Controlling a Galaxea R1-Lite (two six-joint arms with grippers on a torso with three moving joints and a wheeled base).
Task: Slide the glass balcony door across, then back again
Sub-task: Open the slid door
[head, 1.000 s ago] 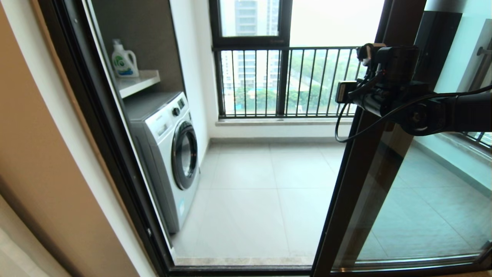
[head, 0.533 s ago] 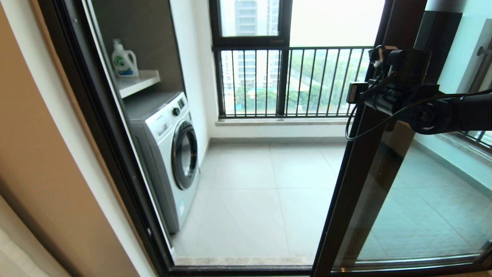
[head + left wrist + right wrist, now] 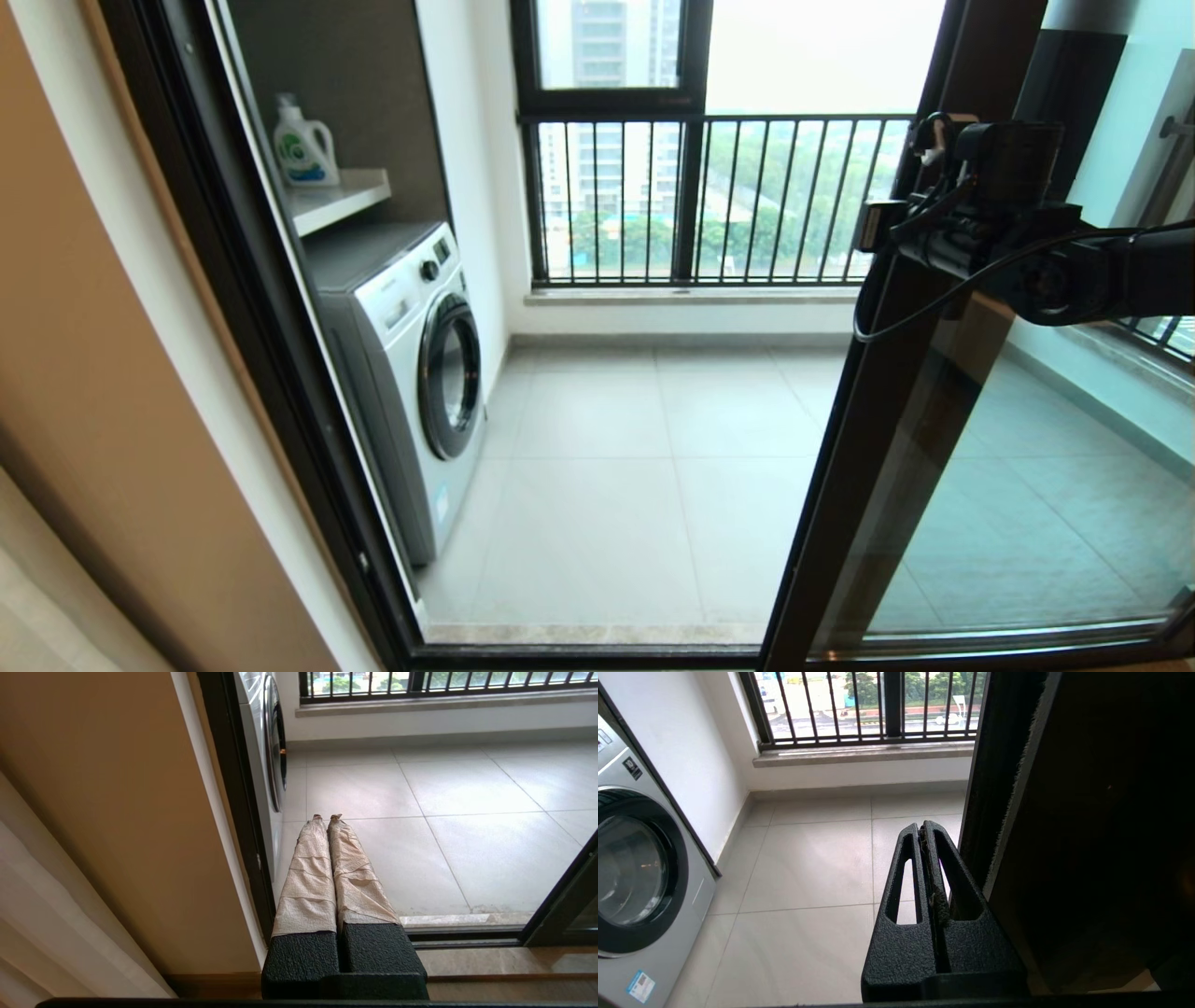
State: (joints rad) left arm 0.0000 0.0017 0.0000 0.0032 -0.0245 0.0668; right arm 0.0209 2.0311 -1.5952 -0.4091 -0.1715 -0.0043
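The glass balcony door (image 3: 1018,485) stands at the right of the opening, and its dark brown upright (image 3: 873,401) forms the opening's right edge. I cannot make out its bar handle. My right arm reaches in from the right at chest height, its wrist (image 3: 990,187) over that upright. The right gripper (image 3: 923,828) is shut with nothing in it, and it lies alongside the door's brush-lined edge (image 3: 1011,812). Low by the left door jamb, the left gripper (image 3: 326,817) is shut and empty, its fingers wrapped in beige tape. It is out of the head view.
A washing machine (image 3: 411,373) stands on the balcony at the left, under a shelf with a detergent bottle (image 3: 301,145). A window with vertical railing bars (image 3: 691,196) closes the far side. The fixed dark frame (image 3: 271,373) and the floor track (image 3: 597,653) bound the opening.
My right arm has moved to the right. The door's upright has shifted to the right with it, and the opening is slightly wider.
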